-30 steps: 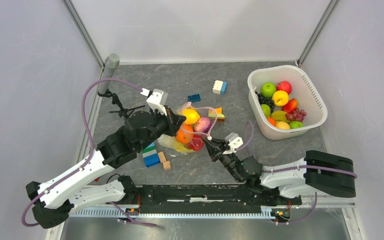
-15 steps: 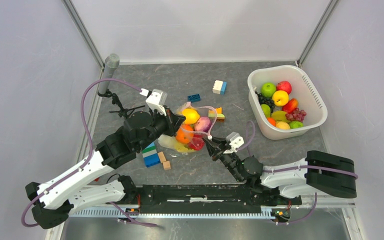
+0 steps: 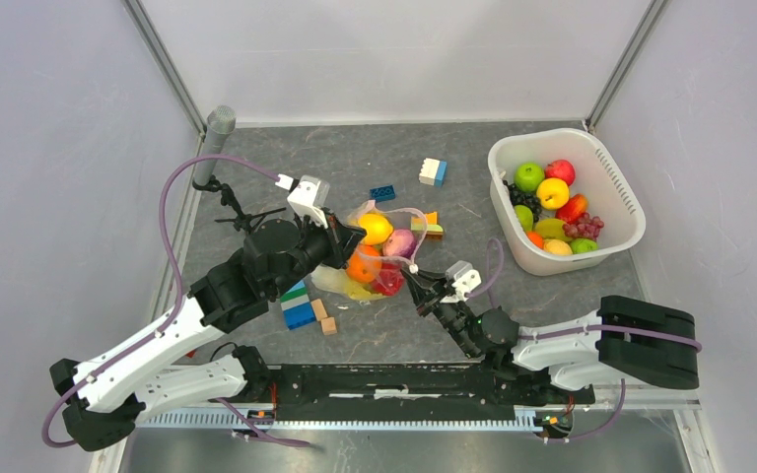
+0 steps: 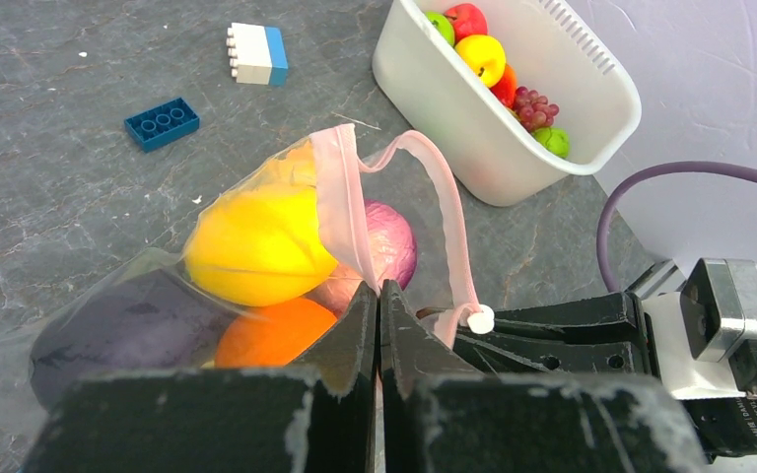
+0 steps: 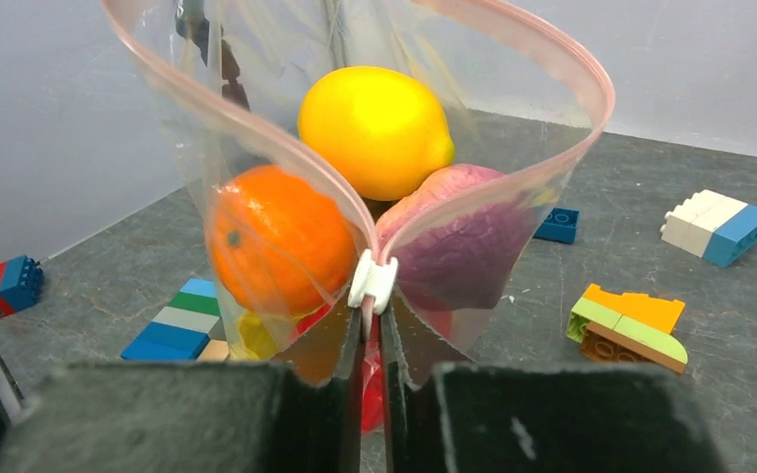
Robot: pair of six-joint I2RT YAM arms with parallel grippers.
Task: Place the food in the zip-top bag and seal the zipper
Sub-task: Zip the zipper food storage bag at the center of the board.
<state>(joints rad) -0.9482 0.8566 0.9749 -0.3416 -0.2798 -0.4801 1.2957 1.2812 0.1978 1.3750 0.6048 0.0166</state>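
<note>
The clear zip-top bag point(image 3: 379, 258) lies mid-table and holds a yellow lemon point(image 3: 376, 229), an orange point(image 3: 363, 266), a purple fruit point(image 3: 399, 244) and a red piece point(image 3: 387, 284). Its pink zipper point(image 5: 513, 187) gapes in a loop, with the white slider point(image 5: 373, 281) at one end. My left gripper point(image 3: 347, 242) is shut on the zipper's near lip, partway along. My right gripper point(image 3: 412, 284) is shut on the zipper just below the slider, at the bag's right end. The lemon point(image 5: 375, 128), the orange point(image 5: 276, 241) and the purple fruit point(image 5: 468, 246) show through the plastic in the right wrist view.
A white slotted basket point(image 3: 619, 187) at the right holds more toy fruit. Building blocks lie about: blue point(image 3: 382, 193), white-blue point(image 3: 433, 171), orange-green point(image 3: 428, 228), a stack point(image 3: 299, 307) by the left arm. A grey cylinder point(image 3: 216, 138) stands at the far left.
</note>
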